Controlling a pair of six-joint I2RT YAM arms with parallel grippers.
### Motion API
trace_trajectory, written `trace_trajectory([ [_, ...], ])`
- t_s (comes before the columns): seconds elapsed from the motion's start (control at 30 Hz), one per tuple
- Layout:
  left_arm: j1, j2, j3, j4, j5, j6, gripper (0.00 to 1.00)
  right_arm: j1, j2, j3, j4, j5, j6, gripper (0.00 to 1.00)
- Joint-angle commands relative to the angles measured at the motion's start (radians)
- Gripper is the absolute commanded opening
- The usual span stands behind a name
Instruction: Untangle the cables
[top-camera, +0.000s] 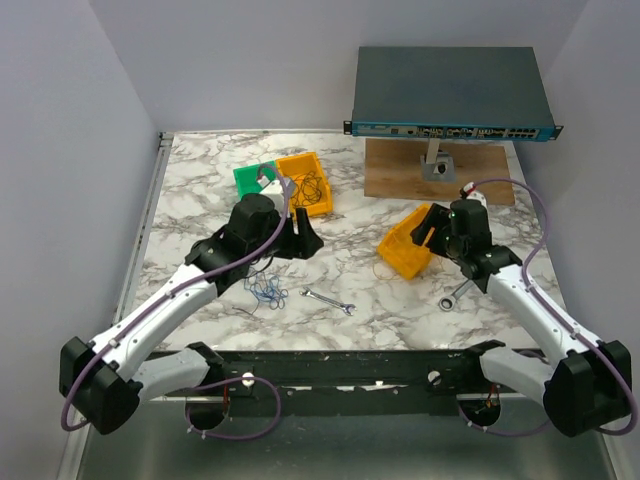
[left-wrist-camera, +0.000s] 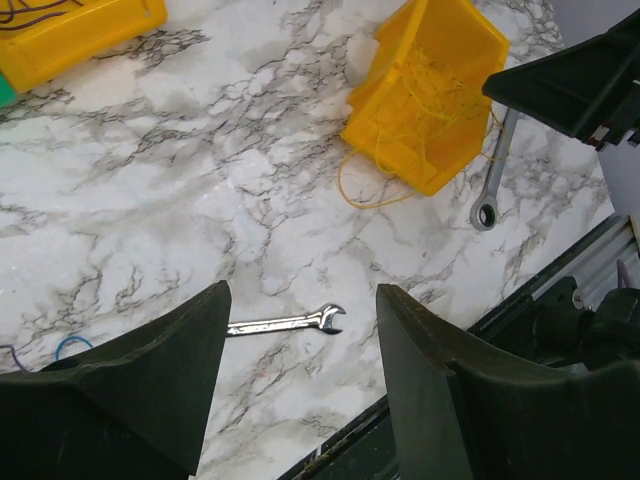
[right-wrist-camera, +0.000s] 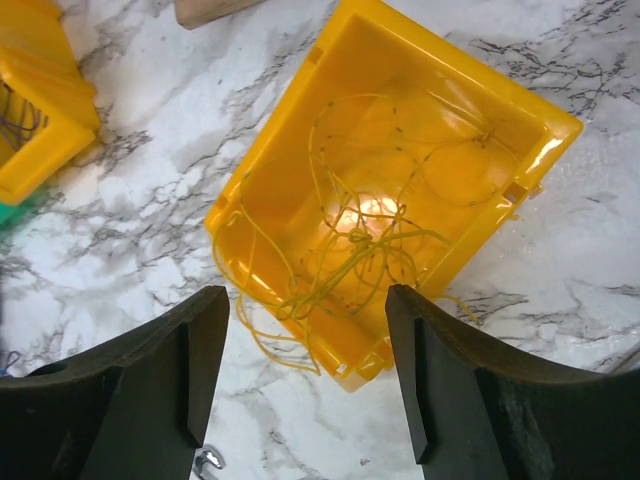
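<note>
Thin yellow-orange cables (right-wrist-camera: 340, 260) lie tangled in a tipped yellow bin (right-wrist-camera: 500, 110), some loops spilling over its rim onto the table; they also show in the left wrist view (left-wrist-camera: 372, 197). My right gripper (right-wrist-camera: 307, 340) is open and empty just above that bin's near rim (top-camera: 405, 248). Blue cables (top-camera: 265, 290) lie in a loose heap on the marble by my left arm. Black cables (top-camera: 312, 187) sit in a second yellow bin (top-camera: 305, 165) at the back. My left gripper (top-camera: 305, 235) is open and empty, above bare table (left-wrist-camera: 300, 340).
A small wrench (top-camera: 328, 301) lies near the front middle, a ring wrench (top-camera: 455, 293) at front right. A green bin (top-camera: 250, 180) adjoins the back yellow bin. A network switch (top-camera: 450, 93) stands on a wooden board (top-camera: 400, 175) at the back right.
</note>
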Motion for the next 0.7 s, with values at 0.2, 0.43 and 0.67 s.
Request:
trace_trajectory([
  [0.2,0.032,-0.167,-0.148,0.047,-0.056,-0.035,0.64,0.116,0.031,0.044,-0.058,-0.022,0.122,0.72],
  [0.43,0.035,-0.196,-0.194,0.077,-0.049,-0.053,0.66,0.213,0.144,0.081,-0.082,0.148,0.122,0.74],
  [0.67,0.037,-0.19,-0.2,0.077,-0.052,-0.041,0.66,0.219,0.245,0.105,-0.053,0.212,0.007,0.71],
])
